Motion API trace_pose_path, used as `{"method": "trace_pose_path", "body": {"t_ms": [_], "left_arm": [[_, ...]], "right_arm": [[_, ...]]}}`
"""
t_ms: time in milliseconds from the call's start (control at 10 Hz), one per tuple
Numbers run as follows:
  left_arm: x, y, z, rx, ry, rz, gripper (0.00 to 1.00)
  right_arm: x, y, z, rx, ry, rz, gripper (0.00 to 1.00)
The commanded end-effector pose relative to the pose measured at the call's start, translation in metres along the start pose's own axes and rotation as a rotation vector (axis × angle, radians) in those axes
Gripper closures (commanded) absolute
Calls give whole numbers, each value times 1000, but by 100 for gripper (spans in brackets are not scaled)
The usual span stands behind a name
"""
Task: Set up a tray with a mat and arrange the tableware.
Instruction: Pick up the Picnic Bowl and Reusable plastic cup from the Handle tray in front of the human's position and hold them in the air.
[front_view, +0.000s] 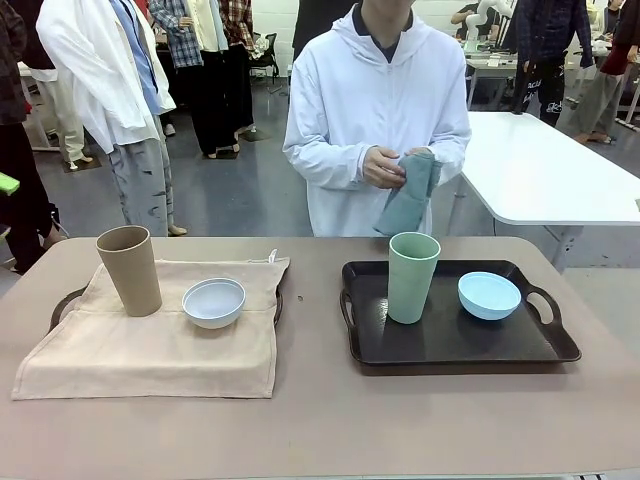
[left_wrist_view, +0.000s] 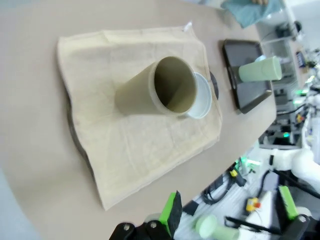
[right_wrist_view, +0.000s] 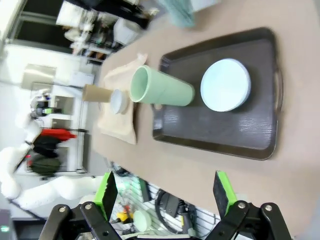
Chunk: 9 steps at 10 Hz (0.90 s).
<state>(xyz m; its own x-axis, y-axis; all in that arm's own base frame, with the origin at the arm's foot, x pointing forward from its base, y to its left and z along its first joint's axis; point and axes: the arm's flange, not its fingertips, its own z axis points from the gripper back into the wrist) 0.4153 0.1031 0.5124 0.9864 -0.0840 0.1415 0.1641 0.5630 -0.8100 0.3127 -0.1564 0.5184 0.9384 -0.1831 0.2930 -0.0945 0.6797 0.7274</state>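
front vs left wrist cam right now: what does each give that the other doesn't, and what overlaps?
Front: the person in a white hoodie, both hands on the teal cloth; a clear light blue bowl right of the green cup on the dark tray.
Left wrist: the left gripper, jaws open, at the bottom edge; a look down into the empty tan cup.
Both: tan cup and white bowl on the beige mat, green cup on the tray, teal cloth.

Two cups (front_view: 130, 270) (front_view: 413, 277), two bowls (front_view: 213, 302) (front_view: 489, 295), two trays (front_view: 62, 305) (front_view: 450, 345), one beige mat (front_view: 150, 350), one folded teal cloth (front_view: 410, 195), one table (front_view: 320, 420).
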Motion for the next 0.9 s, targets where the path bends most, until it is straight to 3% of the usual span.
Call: {"method": "trace_pose_path", "body": {"t_ms": [0, 200, 400, 600, 800], "left_arm": [[23, -60, -26, 158, 7, -133, 0], [41, -109, -66, 310, 30, -263, 0], [51, -152, -119, 425, 59, -504, 0], [56, -187, -172, 492, 56, -735, 0], [51, -213, -223, 462, 153, -899, 0]], "right_arm": [[31, 31, -16, -233, 125, -60, 0], [58, 52, -44, -350, 217, -90, 0], [71, 62, -83, -496, 289, -143, 0], [76, 56, -116, -601, 347, -167, 0], [74, 29, -154, -682, 406, -207, 0]]}}
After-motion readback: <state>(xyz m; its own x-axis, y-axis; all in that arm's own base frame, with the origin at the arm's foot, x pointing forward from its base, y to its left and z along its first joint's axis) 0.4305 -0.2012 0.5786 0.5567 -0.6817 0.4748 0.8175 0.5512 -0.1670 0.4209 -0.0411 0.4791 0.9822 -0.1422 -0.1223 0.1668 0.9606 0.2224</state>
